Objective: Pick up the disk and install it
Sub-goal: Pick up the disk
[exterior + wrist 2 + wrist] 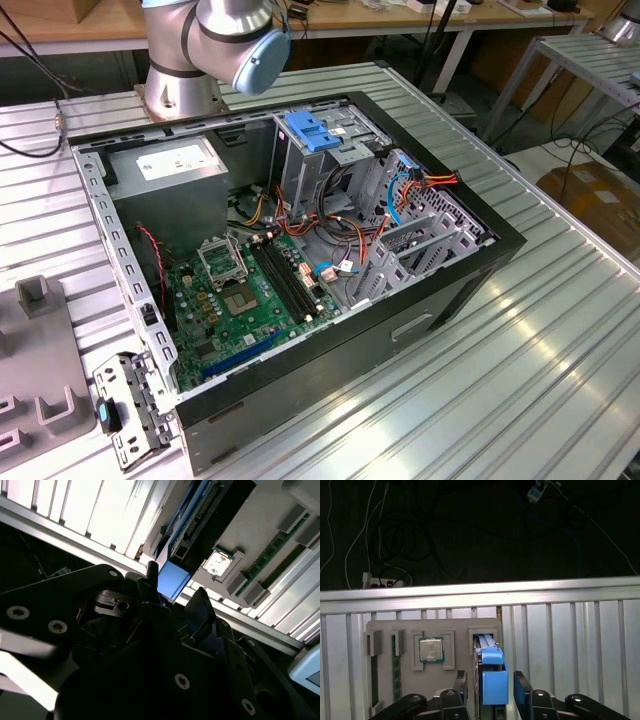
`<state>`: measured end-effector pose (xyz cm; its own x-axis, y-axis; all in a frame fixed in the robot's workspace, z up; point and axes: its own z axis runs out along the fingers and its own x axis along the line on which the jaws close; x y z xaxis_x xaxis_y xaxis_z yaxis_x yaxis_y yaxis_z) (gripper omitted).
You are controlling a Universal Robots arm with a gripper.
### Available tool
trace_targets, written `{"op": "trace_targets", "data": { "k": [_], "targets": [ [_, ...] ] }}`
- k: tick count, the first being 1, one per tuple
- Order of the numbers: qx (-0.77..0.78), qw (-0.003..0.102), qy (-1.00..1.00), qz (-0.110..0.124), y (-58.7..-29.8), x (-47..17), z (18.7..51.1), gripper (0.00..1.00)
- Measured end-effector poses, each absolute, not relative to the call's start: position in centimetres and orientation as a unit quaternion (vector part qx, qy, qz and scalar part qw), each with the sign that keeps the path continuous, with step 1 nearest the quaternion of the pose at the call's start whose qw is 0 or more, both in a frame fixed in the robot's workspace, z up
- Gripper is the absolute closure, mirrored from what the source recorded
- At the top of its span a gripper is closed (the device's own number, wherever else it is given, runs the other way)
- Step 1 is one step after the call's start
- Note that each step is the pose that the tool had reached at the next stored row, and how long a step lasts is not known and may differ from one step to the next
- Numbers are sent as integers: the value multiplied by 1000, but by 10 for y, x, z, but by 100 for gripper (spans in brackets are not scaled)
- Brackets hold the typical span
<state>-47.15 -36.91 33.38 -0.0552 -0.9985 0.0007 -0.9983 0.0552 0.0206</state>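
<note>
The disk point(490, 672) stands on edge in a slot of a grey holder tray point(457, 630), its blue carrier end point(172, 580) pointing up at the wrist. In both wrist views my gripper point(491, 687) straddles that blue end. A black finger point(461, 685) stands on one side and the other finger point(520, 686) on the opposite side, each with a small gap to the plastic. The gripper is open and holds nothing. In the second wrist view the gripper point(175, 592) sits just over the blue end.
The tray also holds a processor chip point(431, 649) and memory sticks point(396, 665). In the exterior view the open computer case point(480, 260) lies on the ribbed metal table, with its drive cage under a blue latch point(315, 132), the power supply point(170, 170) and the motherboard point(250, 290). The arm's base point(190, 60) stands behind it.
</note>
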Motion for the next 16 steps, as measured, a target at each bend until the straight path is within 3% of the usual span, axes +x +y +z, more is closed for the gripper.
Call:
{"op": "trace_targets", "data": {
  "k": [16],
  "targets": [
    [687, 8, -726, -10, -369, -468, 306, 51]
  ]
}}
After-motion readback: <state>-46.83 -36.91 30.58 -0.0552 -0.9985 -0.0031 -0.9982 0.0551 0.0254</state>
